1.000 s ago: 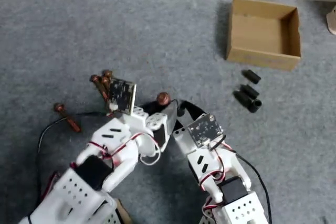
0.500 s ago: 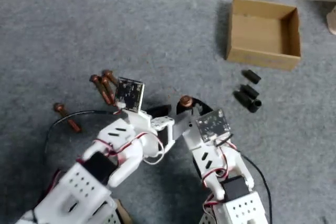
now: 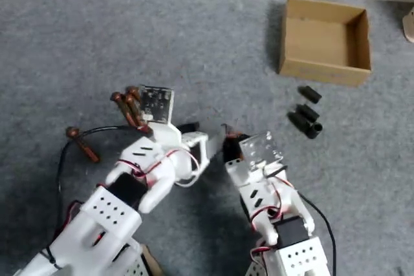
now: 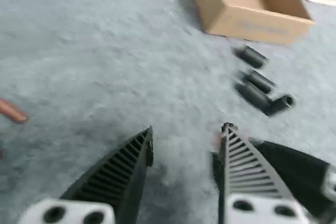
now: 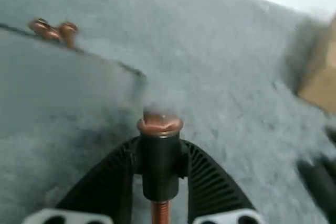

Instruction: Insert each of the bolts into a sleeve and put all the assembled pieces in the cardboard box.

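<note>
From the high view, the left arm [image 3: 142,172] and the right arm [image 3: 265,192] are meeting nose to nose at mid-table [image 3: 213,50], and their tips are crowding together there, so it is hard to make out what is being held. A cluster of loose bolts [image 3: 126,105] is lying just beside the left arm's camera board, partly covered by it. A single bolt [image 3: 81,143] is lying apart from them, with a black cable crossing just above it. The cardboard box [image 3: 326,40] is sitting open in the far corner. The spare sleeves [image 3: 306,116] are lying in a row just in front of it, their long axes slanting across the table.

From the left wrist, the left tool [image 4: 188,129] is hanging released, with the fingers partly open over bare table. The box and the spare sleeves are showing beyond it, blurred, and a bolt tip is cut off at the edge.

From the right wrist, the right tool [image 5: 159,153] is clenching a black sleeve [image 5: 159,166]. The held bolt [image 5: 160,126] is running through that sleeve along the tool's own line, head pointing away from the wrist and shank sticking out the near end. A blurred grey shape is blocking one side, and past it the loose bolts are peeking over its edge.
</note>
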Controlling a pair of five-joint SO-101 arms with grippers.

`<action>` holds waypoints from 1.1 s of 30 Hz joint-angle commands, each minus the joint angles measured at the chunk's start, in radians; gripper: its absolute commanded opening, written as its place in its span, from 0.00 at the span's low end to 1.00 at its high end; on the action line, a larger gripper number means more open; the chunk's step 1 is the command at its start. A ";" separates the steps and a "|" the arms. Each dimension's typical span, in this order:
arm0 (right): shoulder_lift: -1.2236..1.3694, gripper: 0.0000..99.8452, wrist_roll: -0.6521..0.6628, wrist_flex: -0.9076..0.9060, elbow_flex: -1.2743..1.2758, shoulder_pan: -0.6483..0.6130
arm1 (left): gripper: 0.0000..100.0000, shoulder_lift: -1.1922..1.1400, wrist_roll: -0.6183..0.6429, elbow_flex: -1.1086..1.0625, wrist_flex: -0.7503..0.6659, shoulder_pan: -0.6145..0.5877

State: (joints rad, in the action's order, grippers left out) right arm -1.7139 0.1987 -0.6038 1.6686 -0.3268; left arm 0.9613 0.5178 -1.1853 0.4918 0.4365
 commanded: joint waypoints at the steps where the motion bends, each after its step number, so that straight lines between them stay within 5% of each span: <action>1: 0.007 0.00 -0.009 -0.025 -0.076 0.081 | 0.20 0.001 -0.002 0.039 -0.017 -0.012; 17: 0.871 0.00 -0.006 0.143 -0.615 0.249 | 0.20 -0.010 -0.008 0.016 -0.020 -0.077; 33: 1.603 0.00 -0.006 0.028 -1.489 0.361 | 0.20 -0.012 -0.057 -0.056 -0.129 -0.104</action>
State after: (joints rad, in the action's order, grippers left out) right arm -0.1795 0.1972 -0.5715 0.3690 0.0092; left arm 0.9521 0.4672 -1.2497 0.4043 0.3475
